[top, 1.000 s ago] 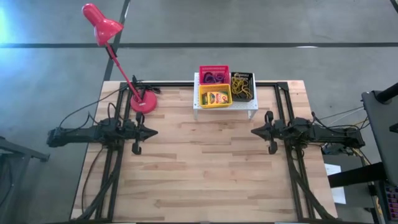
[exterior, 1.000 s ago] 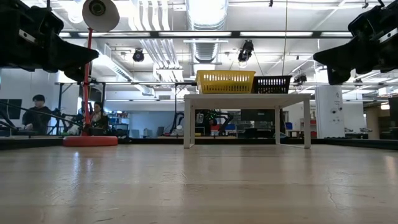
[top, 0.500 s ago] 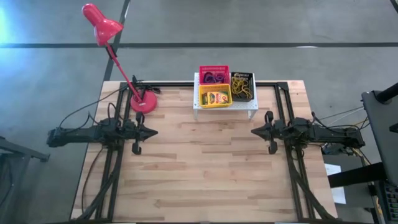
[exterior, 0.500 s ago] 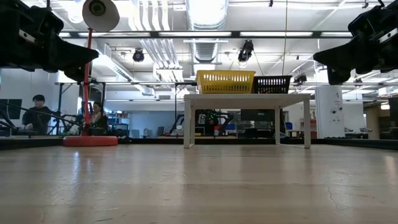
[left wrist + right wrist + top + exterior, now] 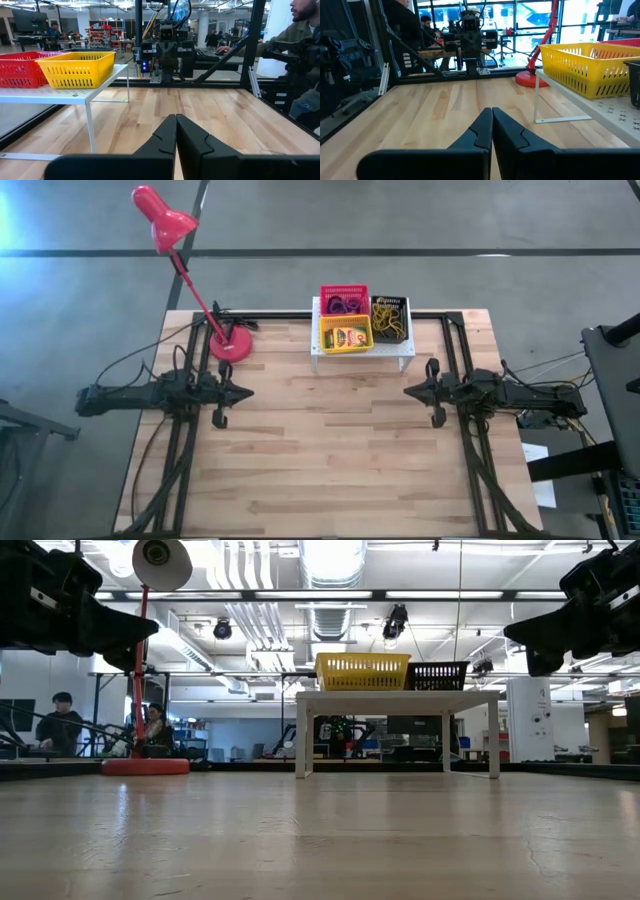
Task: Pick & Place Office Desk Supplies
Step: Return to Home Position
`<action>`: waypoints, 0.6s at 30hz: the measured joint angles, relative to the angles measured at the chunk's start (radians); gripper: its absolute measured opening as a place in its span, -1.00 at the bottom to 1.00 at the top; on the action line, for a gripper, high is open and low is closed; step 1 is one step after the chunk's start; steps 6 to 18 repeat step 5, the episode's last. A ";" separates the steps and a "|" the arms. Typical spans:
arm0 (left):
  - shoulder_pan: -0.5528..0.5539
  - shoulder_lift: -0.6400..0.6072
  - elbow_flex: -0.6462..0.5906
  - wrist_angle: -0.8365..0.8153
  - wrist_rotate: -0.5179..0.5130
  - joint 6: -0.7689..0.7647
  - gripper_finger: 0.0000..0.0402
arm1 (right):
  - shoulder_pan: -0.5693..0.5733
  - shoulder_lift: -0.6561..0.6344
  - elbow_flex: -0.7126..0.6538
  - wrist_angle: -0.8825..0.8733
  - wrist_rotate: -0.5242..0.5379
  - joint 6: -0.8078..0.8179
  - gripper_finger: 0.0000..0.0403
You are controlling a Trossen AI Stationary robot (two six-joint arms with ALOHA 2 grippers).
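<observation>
From above, three mesh baskets sit on the white shelf at the far middle of the tabletop. The yellow basket is at the front and holds one crayon box. The pink-red basket is behind it with purple loops inside, and the black basket to their right holds a tangle of yellow loops (too knotted to count). The low view shows only two of the three baskets, the yellow one and the black one. The pink-red one is hidden behind the yellow, and no contents can be seen past the rims at this level. One red lamp stands on the tabletop left of the shelf. The two arms lie level on opposite sides, well apart from the shelf, with the left gripper and the right gripper pointing at each other across bare wood. The wrist views show how the fingers stand. The left arm's fingers are pressed together with nothing between them, and the right arm's fingers likewise meet tip to tip, empty. Each wrist view also shows the other arm across the tabletop. People sit in the room beyond, seen from the low view.
</observation>
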 joint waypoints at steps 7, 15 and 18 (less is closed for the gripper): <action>0.000 0.000 0.000 0.000 0.000 0.000 -0.93 | 0.000 0.000 0.000 0.000 0.000 0.000 -0.96; 0.000 0.000 0.000 0.000 0.000 0.000 -0.93 | 0.000 0.000 0.000 0.000 0.000 0.000 -0.96; 0.000 0.000 0.000 0.000 0.000 0.000 -0.93 | 0.000 0.000 0.000 0.000 0.000 0.000 -0.96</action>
